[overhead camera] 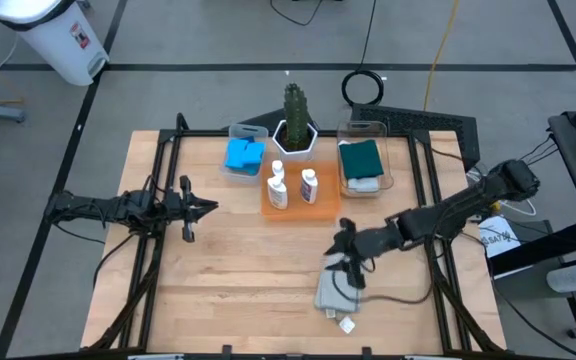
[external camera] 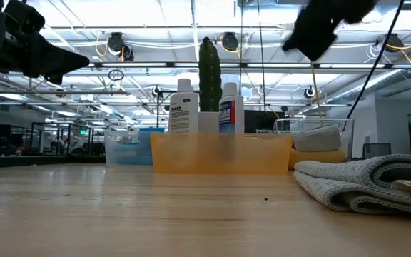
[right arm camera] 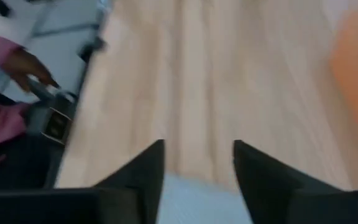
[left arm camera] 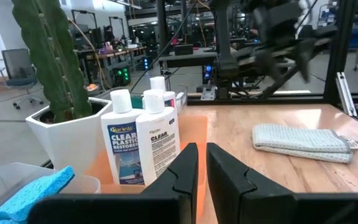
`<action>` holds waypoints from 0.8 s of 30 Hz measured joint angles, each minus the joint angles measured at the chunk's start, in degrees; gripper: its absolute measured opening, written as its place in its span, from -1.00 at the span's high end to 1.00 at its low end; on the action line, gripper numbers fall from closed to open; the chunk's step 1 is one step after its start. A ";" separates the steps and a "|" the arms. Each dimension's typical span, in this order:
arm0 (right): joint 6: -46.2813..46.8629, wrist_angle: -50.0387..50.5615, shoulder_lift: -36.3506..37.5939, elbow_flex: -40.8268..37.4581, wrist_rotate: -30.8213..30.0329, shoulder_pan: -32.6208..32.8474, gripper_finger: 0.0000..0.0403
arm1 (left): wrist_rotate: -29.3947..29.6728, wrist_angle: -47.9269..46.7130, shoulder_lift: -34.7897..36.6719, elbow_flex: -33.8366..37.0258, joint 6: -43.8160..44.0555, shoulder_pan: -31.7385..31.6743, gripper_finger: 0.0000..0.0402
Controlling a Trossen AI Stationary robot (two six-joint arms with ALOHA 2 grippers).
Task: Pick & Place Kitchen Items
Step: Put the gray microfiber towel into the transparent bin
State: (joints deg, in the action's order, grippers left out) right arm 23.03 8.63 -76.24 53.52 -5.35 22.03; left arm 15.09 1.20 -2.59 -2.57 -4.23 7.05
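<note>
The worktop [overhead camera: 248,270] fills the middle of the high view. My right gripper [overhead camera: 346,247] hangs right of centre, its fingers spread apart with nothing between them; the folded grey cloth [overhead camera: 334,290] lies flat on the wood directly under and just below it in the frame. My left gripper [overhead camera: 206,208] waits at centre left, pinched shut on nothing. At upper centre, three white bottles [overhead camera: 278,187] stand on the orange tray [overhead camera: 303,205]; blue sponges [overhead camera: 244,154] fill the bin to its left, and a dark green cloth [overhead camera: 361,157] the bin to its right.
</note>
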 joint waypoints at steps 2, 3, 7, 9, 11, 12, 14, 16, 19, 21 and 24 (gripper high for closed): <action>2.42 6.16 1.13 0.00 1.18 -1.92 -0.01 | 0.00 -0.05 -0.01 0.00 0.00 0.00 0.81; 3.14 9.38 1.42 0.00 1.04 -2.62 -0.10 | 0.00 -0.05 0.00 0.00 0.00 0.00 0.81; 5.18 19.29 0.14 -0.11 2.50 -5.39 -0.35 | 0.00 -0.08 0.00 0.00 0.00 0.00 0.81; 5.42 18.91 -1.15 -1.00 5.79 -6.55 -0.40 | 0.00 -0.08 -0.01 0.00 0.00 -0.01 0.81; 5.39 16.71 -2.37 -2.49 9.44 -7.39 -0.41 | 0.01 -0.08 0.00 0.00 0.00 -0.02 0.81; 5.37 15.51 -3.08 -3.24 10.85 -7.74 -0.40 | 0.00 -0.08 0.00 0.00 0.00 0.00 0.81; 5.26 14.08 -4.25 -4.79 11.92 -8.42 -0.38 | 0.00 -0.08 0.00 0.00 0.00 0.00 0.81; 5.24 12.80 -5.35 -6.31 11.89 -9.42 -0.35 | 0.00 -0.08 0.00 0.00 0.00 0.00 0.81; 5.44 9.67 -6.58 -8.97 13.17 -10.57 -0.31 | 0.02 -0.08 0.00 0.00 0.00 0.00 0.81; 6.10 6.52 -7.57 -10.66 14.98 -11.00 -0.28 | 0.00 -0.09 -0.02 0.00 0.00 -0.01 0.81; 6.27 3.47 -8.55 -13.13 16.07 -11.12 -0.26 | 0.00 -0.10 -0.02 0.00 0.00 0.00 0.81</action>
State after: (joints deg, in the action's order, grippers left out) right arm 29.30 12.10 -84.78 40.38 10.72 10.92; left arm 15.09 1.10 -2.61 -2.57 -4.23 7.05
